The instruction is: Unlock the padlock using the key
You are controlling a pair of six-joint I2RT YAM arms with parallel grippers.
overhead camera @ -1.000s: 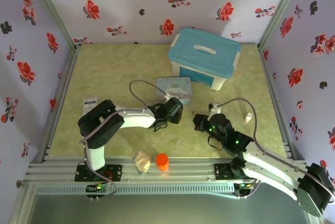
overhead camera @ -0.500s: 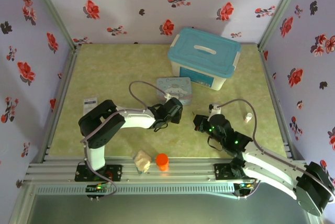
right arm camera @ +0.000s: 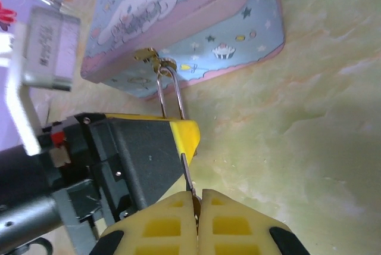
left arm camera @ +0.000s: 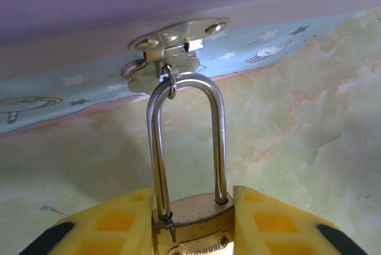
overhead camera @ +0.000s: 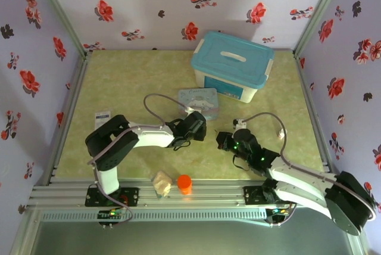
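— Left gripper (left arm camera: 191, 231)?
— Clamped on the padlock (left arm camera: 190, 208). The shackle (left arm camera: 219, 136) hangs from the hasp (left arm camera: 172, 43) on the tin (right arm camera: 178, 22).
— Right gripper (right arm camera: 197, 207)?
— Pinched on the key (right arm camera: 187, 174), tip by the left gripper's yellow finger (right arm camera: 186, 134). Whether it sits in the lock, cannot tell.

White arms (overhead camera: 152, 137), black joints (overhead camera: 107, 142) — yellow jaws, grey looping cables (overhead camera: 262, 114).

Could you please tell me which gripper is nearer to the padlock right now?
Left. The left gripper clamps the padlock by its brass body; the right gripper sits just beside it, pinching the key.
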